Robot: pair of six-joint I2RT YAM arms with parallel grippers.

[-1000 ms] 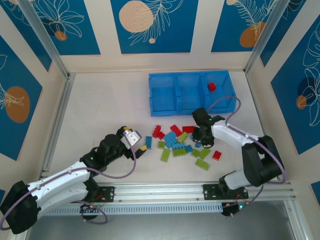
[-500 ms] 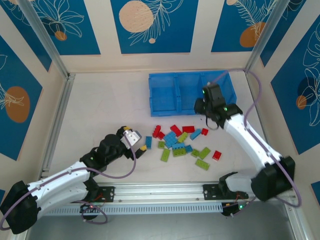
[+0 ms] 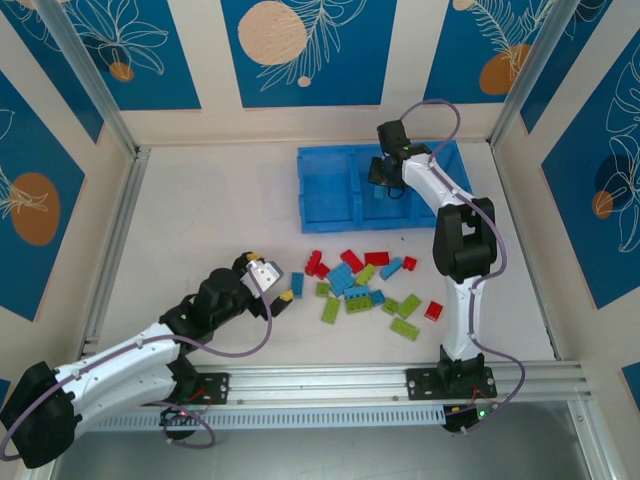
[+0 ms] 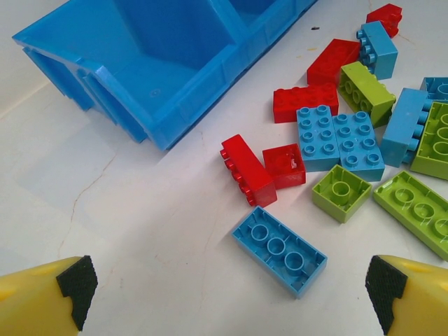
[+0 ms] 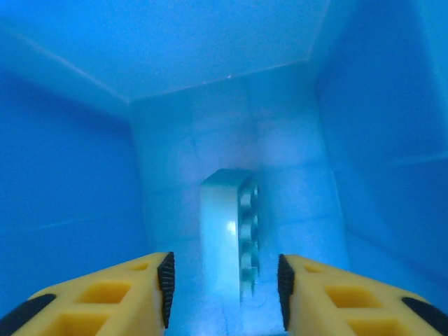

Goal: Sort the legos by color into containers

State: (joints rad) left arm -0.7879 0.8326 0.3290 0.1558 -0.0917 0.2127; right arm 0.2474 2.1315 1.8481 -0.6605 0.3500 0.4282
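Observation:
My right gripper (image 3: pixel 386 182) (image 5: pixel 224 281) hangs open inside the middle compartment of the blue tray (image 3: pixel 327 190). A light blue lego (image 5: pixel 228 234) stands on its side on the compartment floor, between my fingers and touching neither one. The remaining legos lie in a loose pile (image 3: pixel 358 283) of red, light blue and lime green in front of the tray. My left gripper (image 3: pixel 277 286) (image 4: pixel 227 287) is open just left of the pile. An upturned light blue brick (image 4: pixel 280 250) lies a little beyond its fingertips, with red bricks (image 4: pixel 246 170) behind it.
The tray's near corner (image 4: pixel 157 133) lies close beyond the red bricks in the left wrist view. A single red brick (image 3: pixel 433 310) and green bricks (image 3: pixel 405 328) sit at the pile's right edge. Bare table (image 3: pixel 210 210) stretches to the left of the tray.
My right gripper rose from the pile's right side, swung back over the tray and now stands open in the middle compartment with the light blue lego free below it. The left arm has not moved.

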